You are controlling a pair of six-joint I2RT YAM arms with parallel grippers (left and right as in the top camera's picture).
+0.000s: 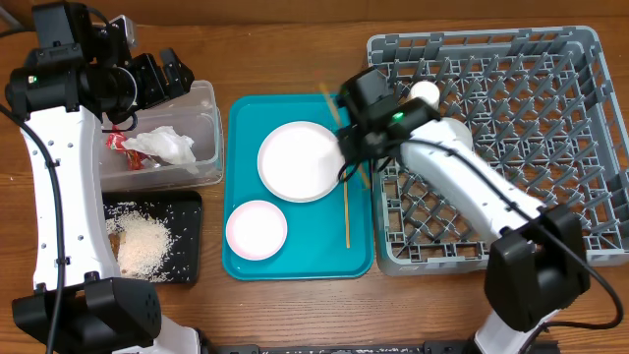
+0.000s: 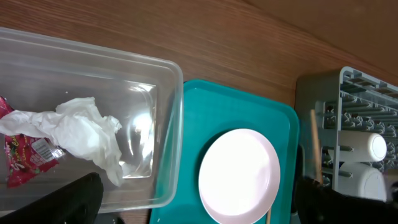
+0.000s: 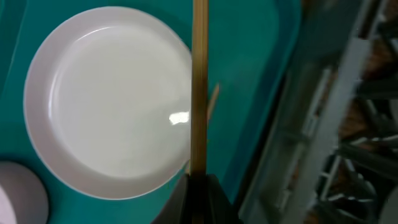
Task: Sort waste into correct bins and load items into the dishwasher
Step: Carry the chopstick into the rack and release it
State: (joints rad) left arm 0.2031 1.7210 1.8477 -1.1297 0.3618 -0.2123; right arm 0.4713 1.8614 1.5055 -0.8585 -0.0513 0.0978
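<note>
Over teal tray [image 3: 249, 62], right gripper [image 3: 199, 182] clamping chopstick [image 3: 199, 87]

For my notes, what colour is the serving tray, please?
Teal tray, clearest overhead.

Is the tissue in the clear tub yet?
In: the crumpled tissue lies inside the clear tub, beside the red wrapper.
</note>
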